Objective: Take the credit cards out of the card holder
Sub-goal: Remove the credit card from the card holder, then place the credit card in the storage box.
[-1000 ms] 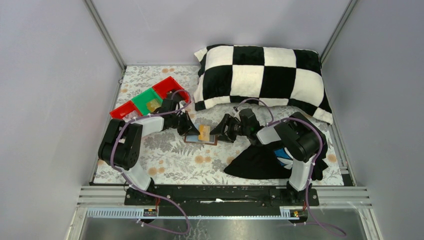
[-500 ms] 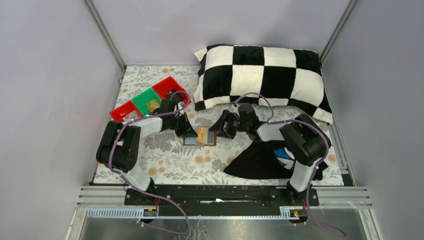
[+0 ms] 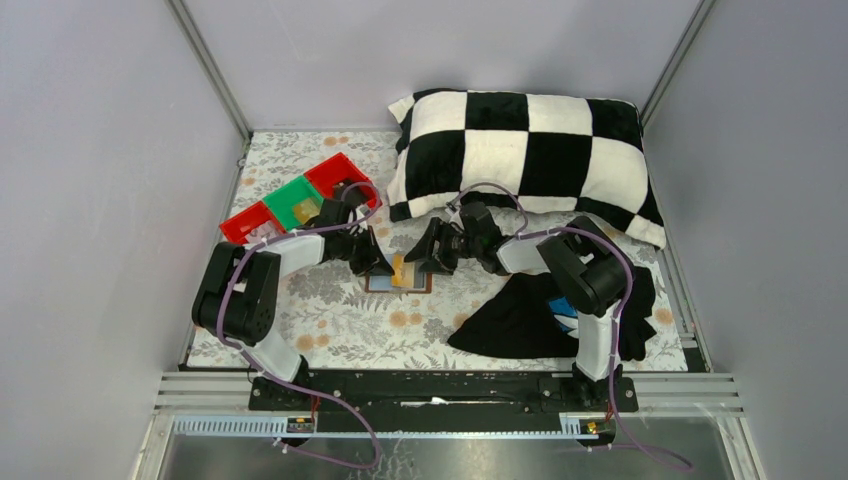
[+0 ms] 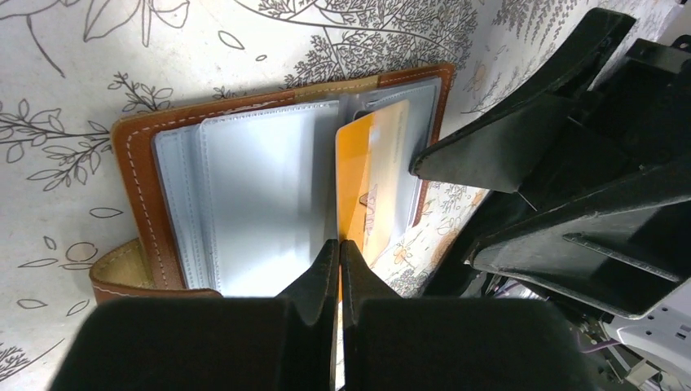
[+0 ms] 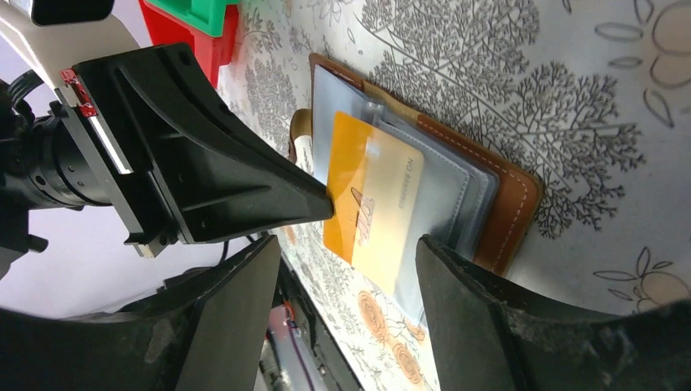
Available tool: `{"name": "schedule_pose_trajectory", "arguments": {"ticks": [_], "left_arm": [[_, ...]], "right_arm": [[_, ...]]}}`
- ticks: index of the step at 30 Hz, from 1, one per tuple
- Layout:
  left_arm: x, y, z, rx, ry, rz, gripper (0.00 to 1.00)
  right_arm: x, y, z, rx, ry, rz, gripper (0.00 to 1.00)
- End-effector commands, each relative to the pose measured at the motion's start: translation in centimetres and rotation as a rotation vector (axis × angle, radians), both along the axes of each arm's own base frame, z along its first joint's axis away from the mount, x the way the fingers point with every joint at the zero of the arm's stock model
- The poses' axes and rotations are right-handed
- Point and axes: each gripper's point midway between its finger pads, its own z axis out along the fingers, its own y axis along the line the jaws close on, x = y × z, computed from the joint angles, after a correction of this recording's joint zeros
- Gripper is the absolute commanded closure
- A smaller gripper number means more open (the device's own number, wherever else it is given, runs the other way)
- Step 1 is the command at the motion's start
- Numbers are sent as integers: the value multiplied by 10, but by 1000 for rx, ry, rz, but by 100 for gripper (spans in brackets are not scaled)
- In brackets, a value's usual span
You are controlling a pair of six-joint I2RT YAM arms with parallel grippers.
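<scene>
Position finding: small brown leather card holder point(image 4: 134, 187) lies open and flat on the floral-patterned table point(image 3: 330, 320), between the two arms. One beige-orange plastic credit card point(image 4: 371, 179) rests on its clear grey-blue sleeves point(image 4: 261, 204). How much of it is tucked into a pocket cannot be told. No second card is visible.

The card's long axis runs across the holder's longer side. In the right wrist view that axis points back toward the wrist, so the right gripper point(image 5: 350, 244) straddles the card's width. Its fingers are spread wide, one off the card's open side and the other over the sleeve just beside the opposite long edge. It holds nothing.

The left gripper point(image 4: 339, 248) has its fingers pressed together on the card. The tips sit at the card's nearer long edge.

Judgement: both arms are at the card, but the left is the one placed to take it. Drawing the card out with the left gripper seems called for, with the right arm by the holder. Risk: the holder drags along.
</scene>
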Motion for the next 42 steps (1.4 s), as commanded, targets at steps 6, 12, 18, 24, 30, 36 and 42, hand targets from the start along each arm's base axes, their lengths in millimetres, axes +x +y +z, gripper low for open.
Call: {"name": "schedule_pose_trajectory", "arguments": {"ticks": [6, 12, 18, 24, 30, 36, 42], "left_arm": [[11, 19, 13, 26, -53, 21, 100], [15, 32, 35, 31, -100, 44, 100], [20, 33, 54, 28, -136, 38, 100], [22, 33, 64, 27, -152, 34, 100], [40, 62, 94, 139, -188, 97, 100], [69, 118, 126, 238, -242, 260, 100], [94, 185, 134, 328, -249, 483, 100]], "right_arm": [[-20, -12, -36, -53, 91, -17, 30], [-22, -14, -37, -58, 89, -22, 30], [-19, -12, -27, -39, 66, -15, 30], [-16, -11, -10, -28, 22, -11, 30], [-15, -11, 11, -16, -20, -7, 30], [-12, -15, 32, -38, -86, 1, 29], [-13, -19, 36, -58, -106, -1, 28]]}}
